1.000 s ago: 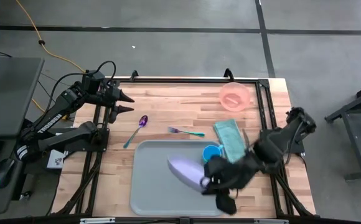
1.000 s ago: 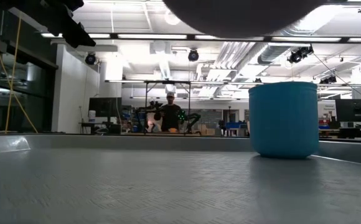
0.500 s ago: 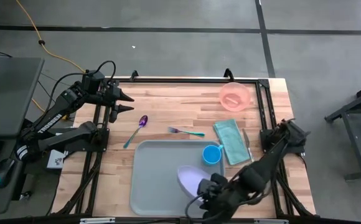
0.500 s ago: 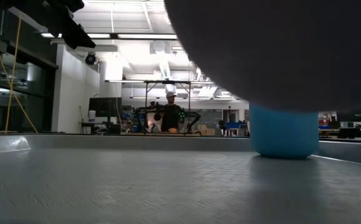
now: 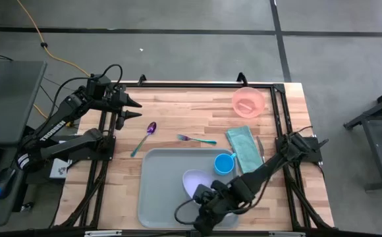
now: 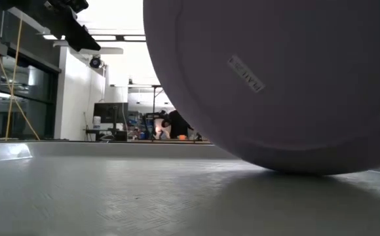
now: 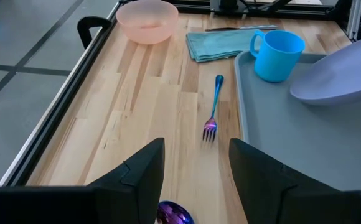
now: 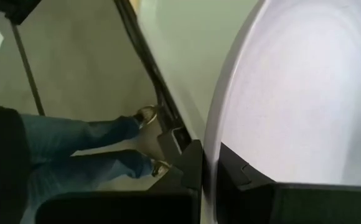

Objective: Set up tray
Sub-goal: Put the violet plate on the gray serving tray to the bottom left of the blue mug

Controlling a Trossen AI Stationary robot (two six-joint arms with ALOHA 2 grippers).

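Right gripper [image 5: 207, 196] clamped on the rim of a pale lavender plate [image 5: 194, 182], held tilted; grey-blue tray [image 5: 161, 191] lies directly beneath gripper and plate; left gripper [image 5: 133, 109] parted, empty, well apart from the tray.

Pink bowl [image 5: 248, 101] at far right corner of bench [image 5: 178, 108]. Teal cloth [image 5: 243, 149] w/ knife [image 5: 260, 149] beside it. Teal-handled fork [image 5: 196, 139] & purple spoon [image 5: 144, 137] lie apart on bare wood.

tray [image 5: 161, 191]: matt textured plastic | table [image 5: 197, 118]: wood planks | cloth [image 7: 221, 43]: teal fabric
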